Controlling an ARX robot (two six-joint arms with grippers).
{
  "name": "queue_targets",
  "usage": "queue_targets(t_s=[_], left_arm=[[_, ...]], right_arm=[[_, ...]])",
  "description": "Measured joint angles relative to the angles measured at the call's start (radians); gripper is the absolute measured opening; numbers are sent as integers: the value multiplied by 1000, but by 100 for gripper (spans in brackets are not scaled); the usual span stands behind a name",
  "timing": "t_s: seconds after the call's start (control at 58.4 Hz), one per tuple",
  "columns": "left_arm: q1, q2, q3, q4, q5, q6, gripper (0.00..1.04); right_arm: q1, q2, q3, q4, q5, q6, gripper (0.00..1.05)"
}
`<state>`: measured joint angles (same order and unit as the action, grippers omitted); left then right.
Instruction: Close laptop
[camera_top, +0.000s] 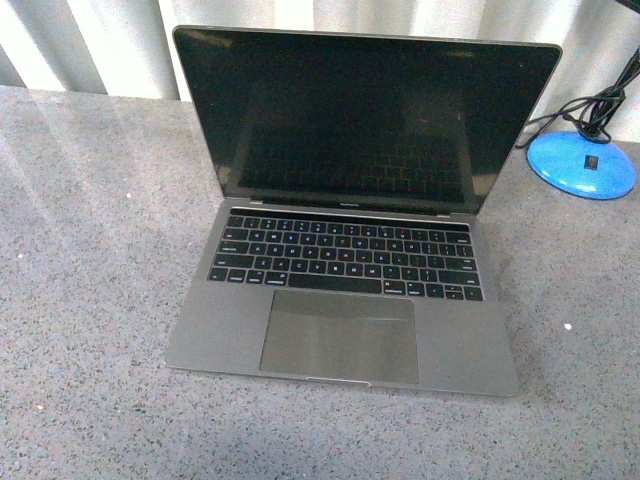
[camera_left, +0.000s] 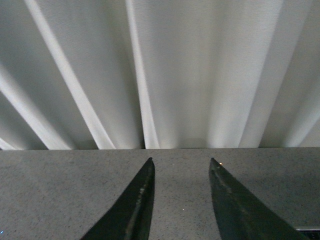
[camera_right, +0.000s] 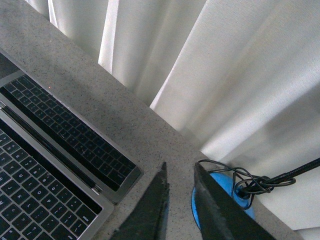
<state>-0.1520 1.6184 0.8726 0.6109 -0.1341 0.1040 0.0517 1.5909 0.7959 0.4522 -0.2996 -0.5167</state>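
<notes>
Grey speckled tabletop (camera_top: 90, 250), with a white pleated curtain (camera_top: 110, 50) hanging behind its far edge.

Front view:
- Laptop (camera_top: 345, 260) sits centre frame, base flat on the table, lid raised.
- Space-grey metal body.
- Screen (camera_top: 360, 120) is dark inside a black bezel, with a faint reflection of the keys in its lower half.
- Black keyboard (camera_top: 345, 255) lies below the hinge. The large trackpad (camera_top: 340, 335) is nearer the lower edge of the frame.
- Blue desk-lamp base (camera_top: 583, 165) is at the right edge of the frame, near the lid's right side and apart from it.
- Black cable (camera_top: 590, 105) is bunched above the base, and a thin black stalk runs up out of frame.
- Neither arm shows in this view.

Left wrist view:
- Left gripper (camera_left: 181, 160) has two dark tapered fingers partly open with nothing between them.
- Bare tabletop and curtain lie ahead of it.

Right wrist view:
- Right gripper (camera_right: 180, 164) has its fingers parted by a narrow gap and is empty.
- It hangs over the table beside the laptop's hinge corner, clear of the machine.
- The lamp base and cable show just past the fingertips.
</notes>
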Motion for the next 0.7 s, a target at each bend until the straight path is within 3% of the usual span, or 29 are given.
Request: queue_targets(t_s=[0.086, 0.154, 0.702], left_arm=[[-11, 16, 31, -24, 27, 5, 16], [-20, 32, 51, -40, 41, 10, 3], [-58, 217, 235, -109, 116, 52, 4]], right_arm=[[3, 13, 25, -18, -2, -31, 0], [7, 25, 42, -28, -2, -46, 1], [23, 143, 188, -84, -2, -120, 1]])
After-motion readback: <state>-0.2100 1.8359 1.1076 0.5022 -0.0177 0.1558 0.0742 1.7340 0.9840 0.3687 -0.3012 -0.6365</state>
